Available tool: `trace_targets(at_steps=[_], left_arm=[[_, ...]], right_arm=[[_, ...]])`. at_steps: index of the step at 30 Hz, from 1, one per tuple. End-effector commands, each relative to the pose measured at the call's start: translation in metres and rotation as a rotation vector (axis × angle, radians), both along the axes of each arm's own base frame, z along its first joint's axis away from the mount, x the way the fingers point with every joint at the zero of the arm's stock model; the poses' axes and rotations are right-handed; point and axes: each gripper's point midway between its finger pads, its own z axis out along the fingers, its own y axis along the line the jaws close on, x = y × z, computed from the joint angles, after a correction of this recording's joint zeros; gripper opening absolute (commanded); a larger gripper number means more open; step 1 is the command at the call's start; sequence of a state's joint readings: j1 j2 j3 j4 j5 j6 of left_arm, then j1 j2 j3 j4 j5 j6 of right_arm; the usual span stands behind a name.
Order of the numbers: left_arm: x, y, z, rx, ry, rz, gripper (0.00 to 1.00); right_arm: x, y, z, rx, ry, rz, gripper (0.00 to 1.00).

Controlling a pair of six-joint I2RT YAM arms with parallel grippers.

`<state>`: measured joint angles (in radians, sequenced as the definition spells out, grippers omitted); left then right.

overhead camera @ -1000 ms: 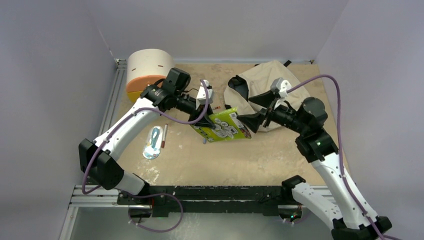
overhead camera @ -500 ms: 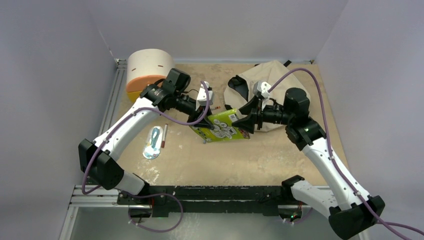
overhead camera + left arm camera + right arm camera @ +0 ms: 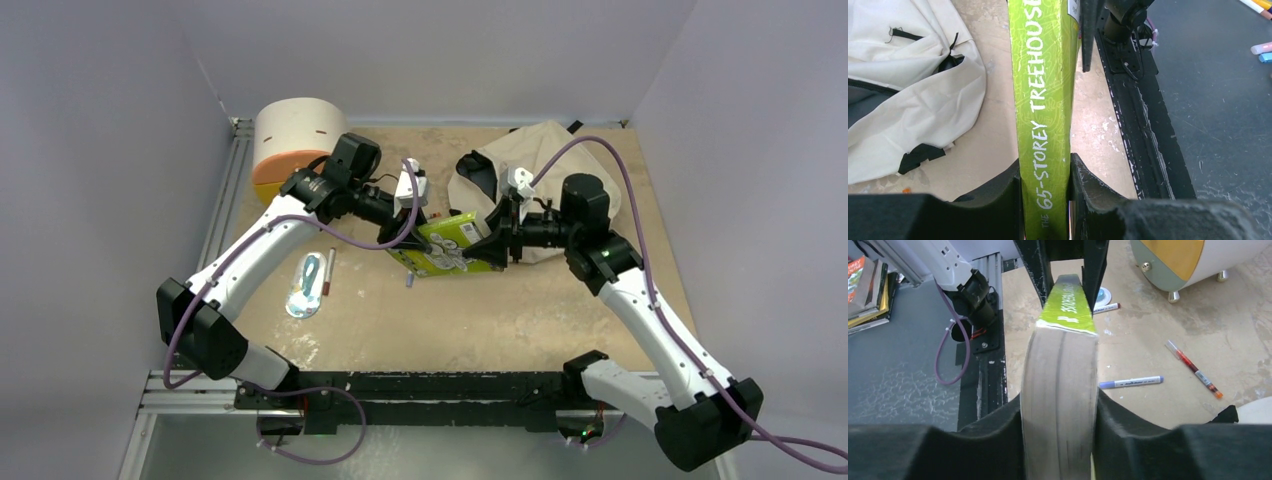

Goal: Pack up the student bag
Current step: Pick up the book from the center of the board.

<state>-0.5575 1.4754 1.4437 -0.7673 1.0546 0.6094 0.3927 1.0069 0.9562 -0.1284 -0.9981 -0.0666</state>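
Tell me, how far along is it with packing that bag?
Early, it seems. Done: nothing shows inside the student bag, which lies slumped. In hand: the left pincer and the right pincer both grip the green book, right beside the bag. Left: getting the book inside, then probably the blue marker and red pen lying loose nearby.
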Motion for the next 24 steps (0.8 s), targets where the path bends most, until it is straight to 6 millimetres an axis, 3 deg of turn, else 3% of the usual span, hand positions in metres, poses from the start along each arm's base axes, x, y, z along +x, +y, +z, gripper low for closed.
trace_targets(at_steps=[1,3,6,8,9,11,13,17,19,24], left_arm=[[-0.001,-0.007,0.043,-0.125,-0.112,-0.05,0.0],[0.0,-0.007,0.041,-0.119,-0.102,-0.05,0.0],[0.01,-0.008,0.034,-0.089,-0.077,0.019,0.06],[0.027,-0.008,0.031,-0.075,-0.091,0.119,0.26],[0.036,-0.008,0.032,-0.077,-0.092,0.18,0.49],[0.05,-0.007,0.036,-0.104,-0.104,0.291,0.59],[0.06,-0.003,0.044,-0.152,-0.134,0.386,0.64],[0.062,0.014,0.064,-0.269,-0.158,0.498,0.69],[0.058,0.027,0.076,-0.345,-0.142,0.53,0.7],[0.047,0.064,0.074,-0.445,-0.047,0.527,0.73]], right_arm=[[-0.01,0.003,0.006,0.024,-0.013,0.055,0.35],[-0.011,0.003,0.008,0.031,-0.015,0.061,0.26],[-0.012,0.002,0.019,0.047,-0.031,0.051,0.01],[-0.015,0.001,0.031,0.07,-0.035,0.032,0.0],[-0.014,0.0,0.037,0.081,-0.035,0.001,0.0],[-0.008,-0.005,0.047,0.1,-0.045,-0.081,0.0],[-0.003,-0.01,0.054,0.113,-0.043,-0.159,0.0],[-0.003,-0.015,0.066,0.14,-0.056,-0.205,0.0],[-0.005,-0.012,0.07,0.161,-0.052,-0.186,0.0],[-0.023,-0.003,0.087,0.216,-0.105,-0.036,0.0]])
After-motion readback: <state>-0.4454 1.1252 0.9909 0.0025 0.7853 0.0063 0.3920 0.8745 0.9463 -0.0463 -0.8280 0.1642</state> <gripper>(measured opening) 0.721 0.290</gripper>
